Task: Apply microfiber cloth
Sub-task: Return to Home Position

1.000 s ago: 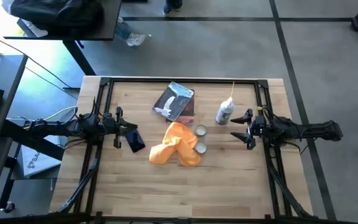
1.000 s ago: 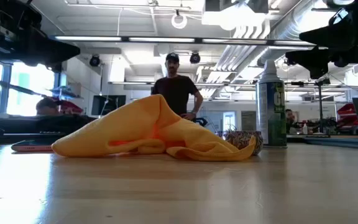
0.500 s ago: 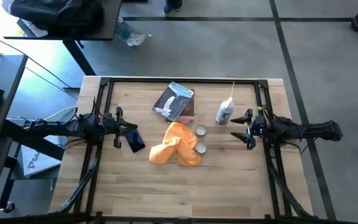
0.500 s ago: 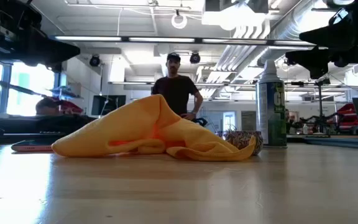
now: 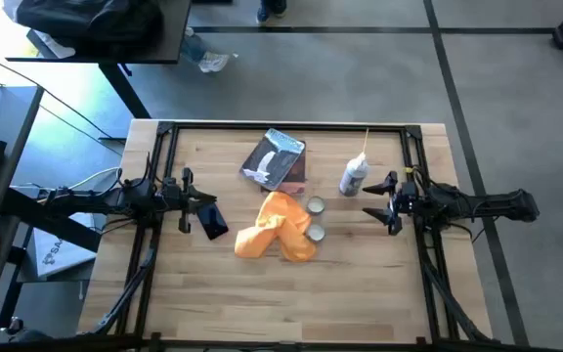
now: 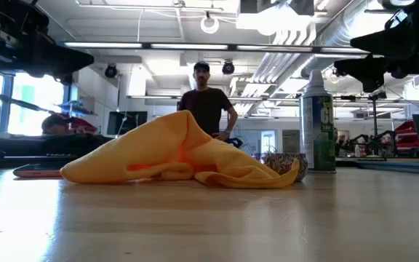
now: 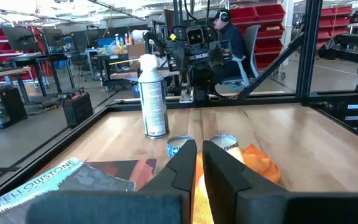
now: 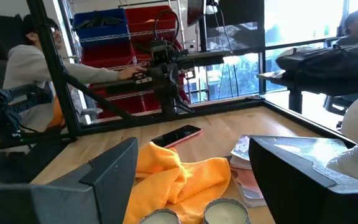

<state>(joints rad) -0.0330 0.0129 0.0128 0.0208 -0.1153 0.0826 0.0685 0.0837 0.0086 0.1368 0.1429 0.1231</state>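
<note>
High view: the microfiber cloth lay crumpled at mid tabletop, with the left gripper and right gripper well apart from it at either side; low view: the cloth rose in a peak, touched by neither; left wrist view: its fingers nearly met, empty; right wrist view: fingers stood wide, empty.

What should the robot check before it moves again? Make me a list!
1. Microfiber cloth lies loose on the table, in neither pincer: ok.
2. Left pincer shut and empty: ok.
3. Right pincer open and empty: ok.
4. Spray bottle stands upright: ok.
5. Pink phone wiped clean: cannot tell.
</note>
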